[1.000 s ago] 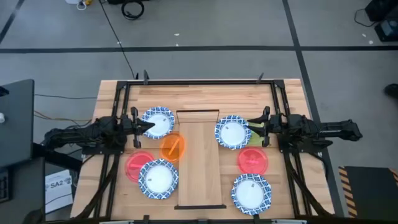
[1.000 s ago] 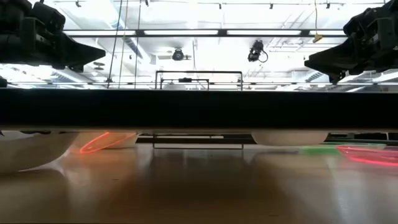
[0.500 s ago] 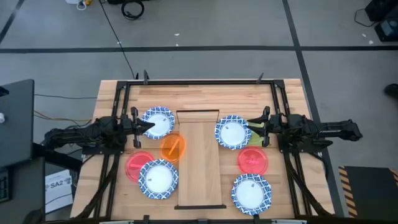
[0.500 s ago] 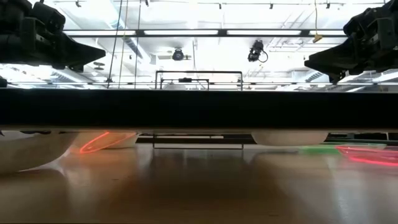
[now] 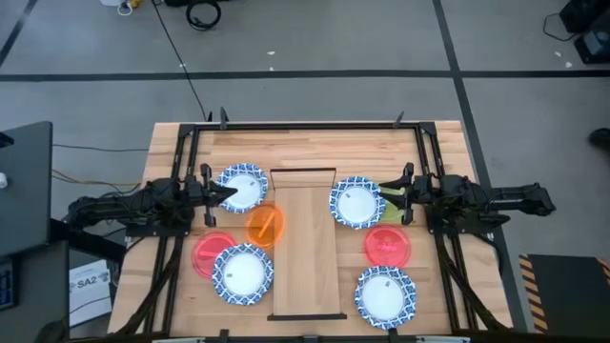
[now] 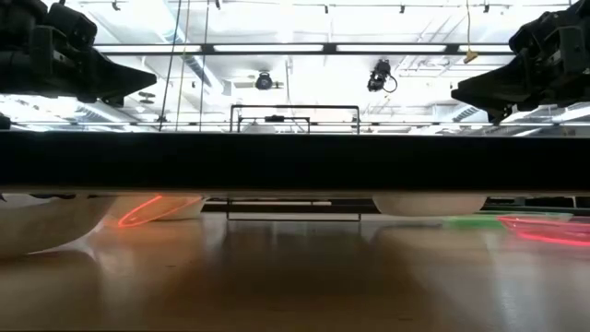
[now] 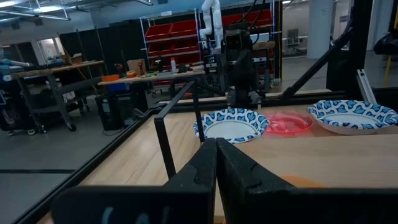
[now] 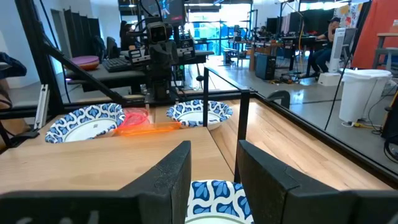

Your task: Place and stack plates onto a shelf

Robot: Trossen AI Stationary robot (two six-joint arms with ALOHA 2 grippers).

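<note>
High view: shelf (image 5: pixel 305 243) lies along the table (image 5: pixel 315 148) centre, its board bare. Plates rest on the table on both sides: blue-rimmed plates (image 5: pixel 242 186) (image 5: pixel 357 203) (image 5: pixel 243 272) (image 5: pixel 385 293), red-pink plates (image 5: pixel 212 252) (image 5: pixel 388 246), an orange plate (image 5: pixel 265 226) and a yellow-green plate (image 5: pixel 393 199) partly under a blue-rimmed one. Left tool (image 5: pixel 225 193) has fingers pressed together, holding nothing. Right tool (image 5: pixel 383 198) stands narrowly parted, holding nothing. No change from the earlier frames.

Wooden tabletop (image 5: pixel 305 151), black-framed. Down its middle, lying flat, the long shelf (image 5: pixel 305 250), bare. Left of the shelf: two blue-rimmed plates (image 5: pixel 242 187) (image 5: pixel 242 273), an orange plate (image 5: pixel 265 226), a red-pink plate (image 5: pixel 210 252). Right of it: two blue-rimmed plates (image 5: pixel 357 204) (image 5: pixel 385 294), a second red-pink plate (image 5: pixel 388 246), a yellow-green plate (image 5: pixel 392 198).
</note>
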